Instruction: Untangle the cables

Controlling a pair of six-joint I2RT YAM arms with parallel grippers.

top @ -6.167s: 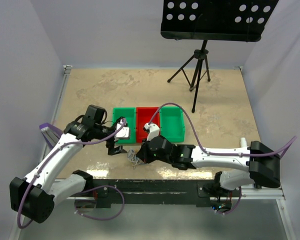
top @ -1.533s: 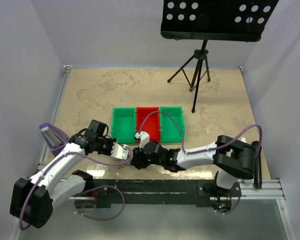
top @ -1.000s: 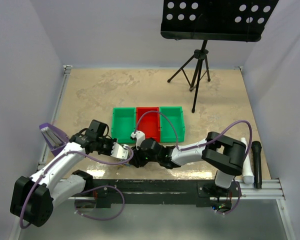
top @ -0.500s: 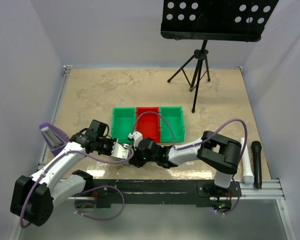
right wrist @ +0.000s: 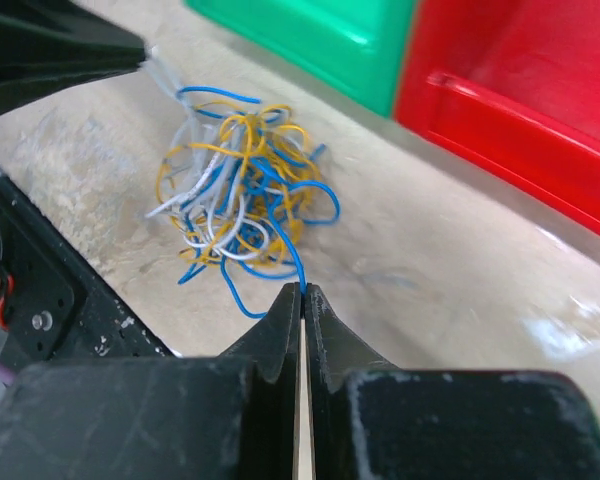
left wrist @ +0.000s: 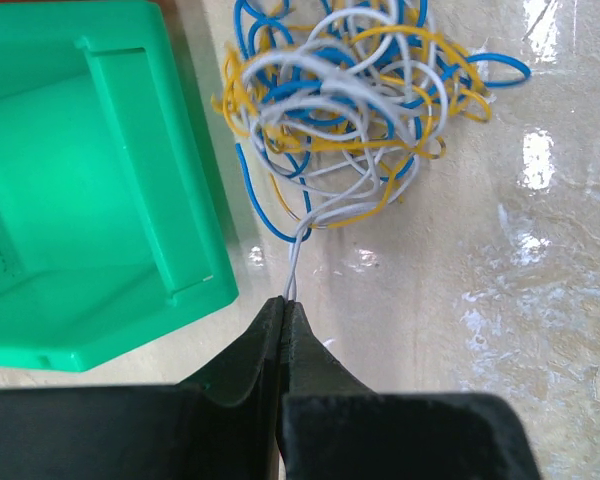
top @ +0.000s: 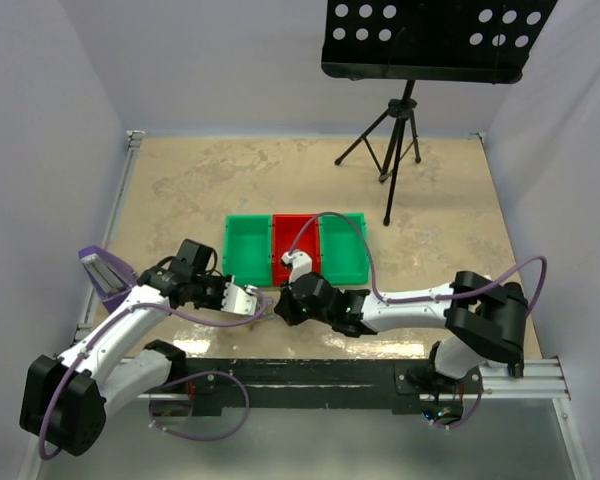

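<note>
The cables (left wrist: 350, 90) lie as one tangled ball of yellow, blue and white wires on the table, also seen in the right wrist view as the cables (right wrist: 240, 195) and, small, between the two grippers from above (top: 268, 314). My left gripper (left wrist: 286, 302) is shut on a white cable that runs up into the ball. My right gripper (right wrist: 302, 290) is shut on a blue cable leading into the same ball. From above, the left gripper (top: 257, 301) and right gripper (top: 280, 312) face each other closely near the table's front edge.
A green bin (top: 246, 251), a red bin (top: 294, 246) and another green bin (top: 344, 248) stand in a row just behind the grippers. The left green bin (left wrist: 90, 180) is close beside the tangle. A tripod stand (top: 392, 130) is at the back. The black front rail (top: 310, 372) runs below.
My right gripper has shut on the blue cable and drawn back slightly to the right. The right arm's elbow swung out to the right. The left gripper stays shut on the white cable.
</note>
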